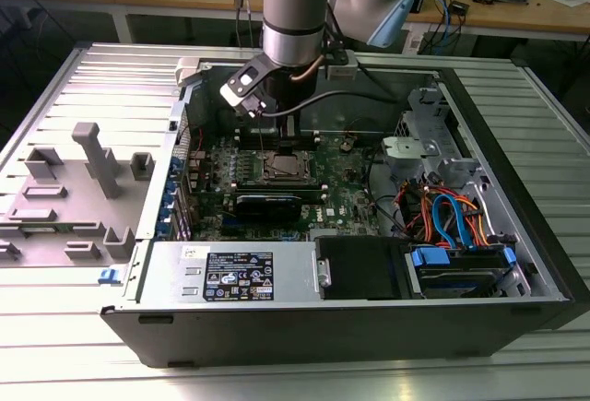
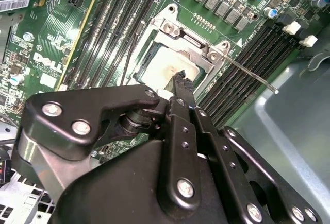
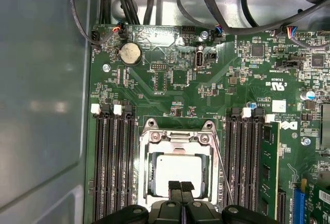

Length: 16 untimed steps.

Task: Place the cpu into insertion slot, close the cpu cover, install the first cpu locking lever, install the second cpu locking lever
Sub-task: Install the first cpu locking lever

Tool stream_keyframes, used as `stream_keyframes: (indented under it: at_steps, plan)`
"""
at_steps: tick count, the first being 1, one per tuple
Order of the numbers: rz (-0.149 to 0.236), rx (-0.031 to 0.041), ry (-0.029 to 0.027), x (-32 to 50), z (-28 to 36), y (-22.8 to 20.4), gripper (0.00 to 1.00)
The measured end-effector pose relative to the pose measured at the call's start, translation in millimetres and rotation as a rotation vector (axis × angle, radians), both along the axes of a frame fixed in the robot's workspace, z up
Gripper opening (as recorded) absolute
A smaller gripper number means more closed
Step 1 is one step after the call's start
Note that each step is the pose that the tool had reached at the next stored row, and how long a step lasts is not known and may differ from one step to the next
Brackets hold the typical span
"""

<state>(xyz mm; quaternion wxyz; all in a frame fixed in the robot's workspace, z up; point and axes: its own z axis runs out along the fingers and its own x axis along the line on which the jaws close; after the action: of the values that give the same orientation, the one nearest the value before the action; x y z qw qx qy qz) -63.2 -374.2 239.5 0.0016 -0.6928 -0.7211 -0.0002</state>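
First wrist view: seated cpu [image 3: 178, 170] in insertion slot [image 3: 143, 183], under apparently lowered cpu cover [image 3: 178, 137]. Closed, empty hand [image 3: 180, 187] poised over cpu near edge. Thin locking lever [image 3: 223, 175] loose beside cover, unlatched. Judged done: placement, cover closing. Judged left: lever latching.

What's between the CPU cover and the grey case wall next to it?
A bank of long black memory slots runs side by side between the cpu cover and the case wall; the first wrist view shows it.
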Motion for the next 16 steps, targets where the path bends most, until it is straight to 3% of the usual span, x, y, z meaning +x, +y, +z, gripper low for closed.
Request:
stream_keyframes:
  at_steps: [16]
  plan:
    - [0.0, 0.0009, 0.0001, 0.0, 17.8, 0.0, 0.11]
